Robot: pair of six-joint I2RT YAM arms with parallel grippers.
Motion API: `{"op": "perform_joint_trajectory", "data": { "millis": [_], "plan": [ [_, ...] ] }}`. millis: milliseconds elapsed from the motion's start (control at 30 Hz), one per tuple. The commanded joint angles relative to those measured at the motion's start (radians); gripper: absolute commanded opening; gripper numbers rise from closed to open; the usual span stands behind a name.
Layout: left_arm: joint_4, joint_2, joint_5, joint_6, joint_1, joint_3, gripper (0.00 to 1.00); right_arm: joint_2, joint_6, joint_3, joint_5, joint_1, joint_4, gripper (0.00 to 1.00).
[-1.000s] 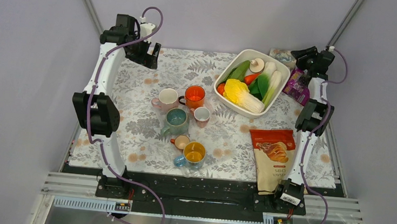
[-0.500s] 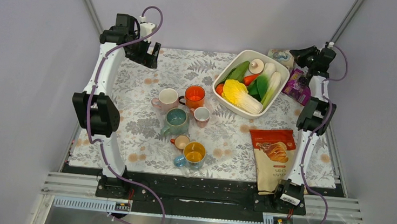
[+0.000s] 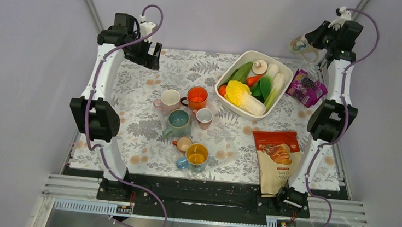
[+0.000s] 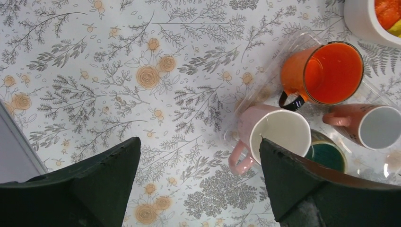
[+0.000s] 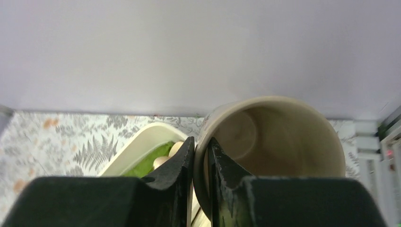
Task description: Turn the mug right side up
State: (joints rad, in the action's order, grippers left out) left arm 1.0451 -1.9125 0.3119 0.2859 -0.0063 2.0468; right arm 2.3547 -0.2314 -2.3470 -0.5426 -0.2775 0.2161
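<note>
The mug [image 3: 301, 45] is pale beige with a faint pattern and hangs in the air above the table's back right corner. My right gripper [image 3: 313, 40] is shut on its rim. In the right wrist view the mug [image 5: 279, 142] turns its mouth toward the camera, so I see down to its bottom. There the right gripper [image 5: 201, 158] pinches the left wall, with one finger outside and one inside. My left gripper [image 3: 149, 54] hovers over the back left of the table. The left wrist view shows this gripper [image 4: 199, 142] open, with the cloth and several mugs below.
Several upright mugs cluster mid-table, among them a pink one [image 3: 169, 99], an orange one [image 3: 196, 96] and a teal one [image 3: 178, 120]. A white dish [image 3: 223, 97] of vegetables stands back right. A purple packet [image 3: 306, 87] and a snack bag [image 3: 277, 158] lie along the right side.
My right gripper has closed on the mug at the back right corner and lifted it up off the table. The left arm has barely moved.
</note>
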Motion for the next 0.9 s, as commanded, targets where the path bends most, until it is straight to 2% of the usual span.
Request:
{"op": "perform_joint_trajectory", "data": {
  "millis": [0, 167, 267, 400, 633, 733, 867],
  "plan": [
    [0.001, 0.103, 0.069, -0.031, 0.006, -0.024, 0.99, -0.26, 0.39, -0.023, -0.091, 0.086, 0.136, 0.0],
    [-0.005, 0.137, 0.119, -0.062, 0.006, -0.063, 0.99, -0.422, 0.695, 0.033, -0.215, 0.179, 0.385, 0.0],
    [-0.025, 0.166, 0.151, -0.075, 0.006, -0.1, 0.99, -0.554, 0.893, 0.168, -0.271, 0.264, 0.513, 0.0],
    [-0.065, 0.215, 0.192, -0.077, 0.006, -0.163, 0.99, -0.748, 1.202, 0.407, -0.262, 0.398, 0.663, 0.0],
    [-0.091, 0.252, 0.236, -0.057, 0.006, -0.212, 0.99, -1.082, 1.318, 0.852, -0.165, 0.611, 0.726, 0.0],
    [-0.096, 0.264, 0.242, -0.048, 0.006, -0.229, 0.99, -1.149, 1.318, 0.958, -0.104, 0.725, 0.746, 0.0],
    [-0.114, 0.278, 0.245, -0.061, 0.006, -0.259, 0.99, -1.174, 1.317, 1.094, -0.035, 0.854, 0.655, 0.0]
  ]
}}
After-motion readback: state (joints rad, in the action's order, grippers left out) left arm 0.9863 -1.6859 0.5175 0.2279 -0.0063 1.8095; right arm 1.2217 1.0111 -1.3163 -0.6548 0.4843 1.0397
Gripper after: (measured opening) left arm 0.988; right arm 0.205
